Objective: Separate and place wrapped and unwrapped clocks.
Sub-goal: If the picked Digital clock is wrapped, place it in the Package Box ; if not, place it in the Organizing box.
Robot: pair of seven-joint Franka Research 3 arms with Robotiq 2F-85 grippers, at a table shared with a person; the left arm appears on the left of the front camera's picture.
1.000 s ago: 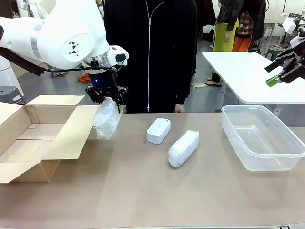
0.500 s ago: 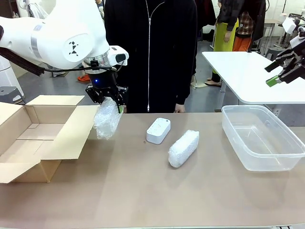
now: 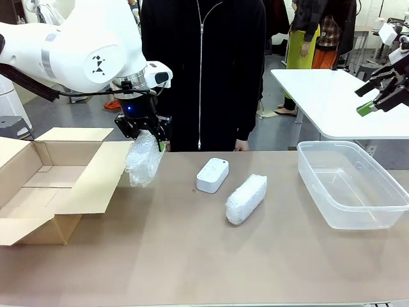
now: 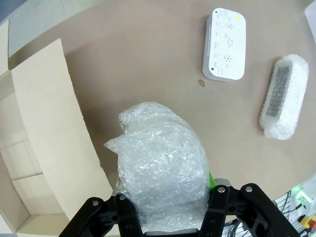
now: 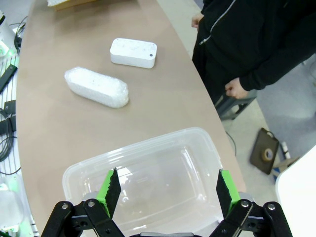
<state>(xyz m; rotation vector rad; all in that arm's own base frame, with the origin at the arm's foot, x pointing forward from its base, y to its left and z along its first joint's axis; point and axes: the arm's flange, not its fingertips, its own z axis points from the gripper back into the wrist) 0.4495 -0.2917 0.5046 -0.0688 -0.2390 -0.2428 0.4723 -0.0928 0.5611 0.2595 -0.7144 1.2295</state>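
Unchanged against a second back: no shift in either arm, nor in anything on the table [image 3: 192, 256]. Judged early in the task: nothing to see in the cardboard box [image 3: 38, 185] yet, nothing in the clear plastic tub [image 3: 311, 181] either. Left to do, by that reckoning: setting down the carried bundle, then fetching the other two pieces and parting them.

Nearest, flat on the tabletop, well off to the right of the left claw [image 3: 146, 137] and lower than it: second wrapped clock [image 3: 246, 198], untouched. Just beyond, closer to that claw yet apart from it: bare white clock [image 3: 212, 174], also untouched. Farther back, clenched by its upper end between the left claw's fingers and hanging straight beneath them, clear of the table, beside the box's open flap rather than over its hollow: first wrapped clock [image 3: 144, 160]. Far right, high above the tub and well apart from every clock: right claw [image 3: 364, 99], spread wide, grasping nothing. Behind the table: person [image 3: 201, 70] in black.
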